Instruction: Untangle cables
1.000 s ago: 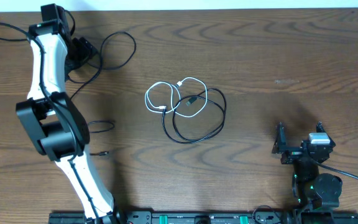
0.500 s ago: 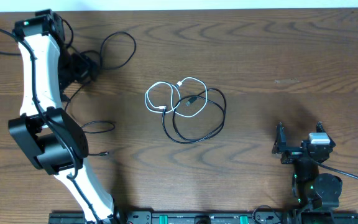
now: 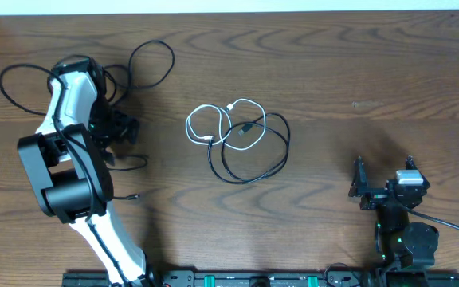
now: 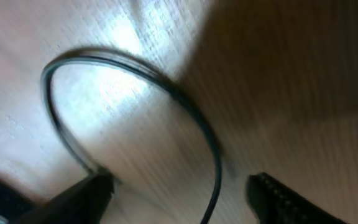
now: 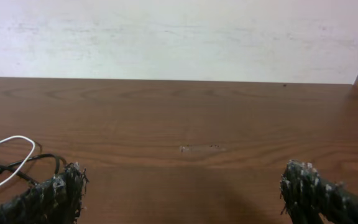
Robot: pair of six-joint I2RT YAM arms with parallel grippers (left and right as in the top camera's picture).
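Left jaws: apart; a black cable [image 4: 186, 104] runs down between them, near the desk's [image 3: 333, 64] left edge.
Right jaws: wide apart, empty, by the near right corner.
Tangle: white cable [image 3: 189, 126] and second black cable [image 3: 286, 147], overlapped at desk centre.

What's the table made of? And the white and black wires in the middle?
The table looks like wood or wood-look board: brown, wavy grain lines, slight sheen. The white cable and black cable look coated in smooth plastic or rubber; they bend in loose loops.
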